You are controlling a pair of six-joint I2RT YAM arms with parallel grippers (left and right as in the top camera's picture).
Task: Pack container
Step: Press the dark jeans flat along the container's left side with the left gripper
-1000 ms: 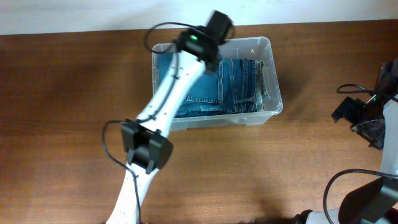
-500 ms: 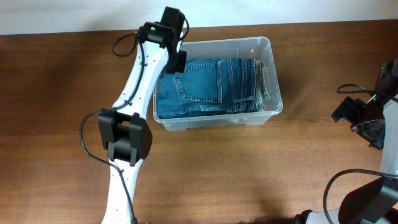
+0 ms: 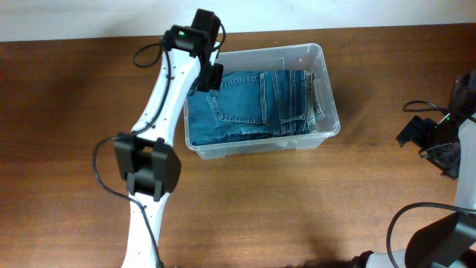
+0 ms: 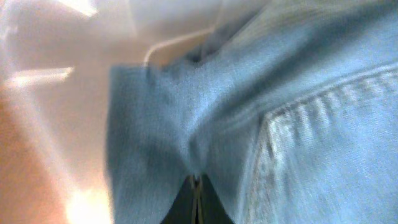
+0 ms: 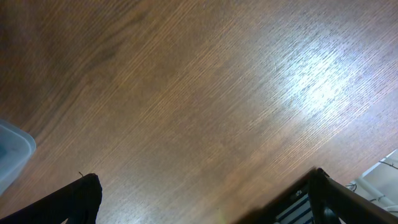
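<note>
1. Overhead view. Left fingers (image 3: 211, 74) dip inside the container (image 3: 328, 83) at its 9 o'clock end, over the folded jeans (image 3: 245, 104). The container lies at 12 o'clock on the tabletop (image 3: 74, 112), long axis running 9 to 3. The right fingers (image 3: 413, 132) idle at the 3 o'clock edge, well apart from it.
2. Left wrist view. Left fingers (image 4: 184, 210) are pressed together at 6 o'clock in the frame, against the jeans (image 4: 298, 93). Whether a fold is caught between them cannot be told. The clear container wall (image 4: 74, 62) shows at 10 o'clock.
3. Right wrist view. Right fingers (image 5: 81, 196) are spread wide over bare tabletop (image 5: 205, 81) and hold nothing. A corner of the container (image 5: 9, 155) shows at 9 o'clock.
4. Handling, as a judgement. The container looks light, stiff and slick-walled, and the denim probably gives it some weight. A pinch on the thick rim, for instance at the free 3 o'clock end, should hold better than one on the smooth wall. The jeans are soft and limp, best taken at a fold.
</note>
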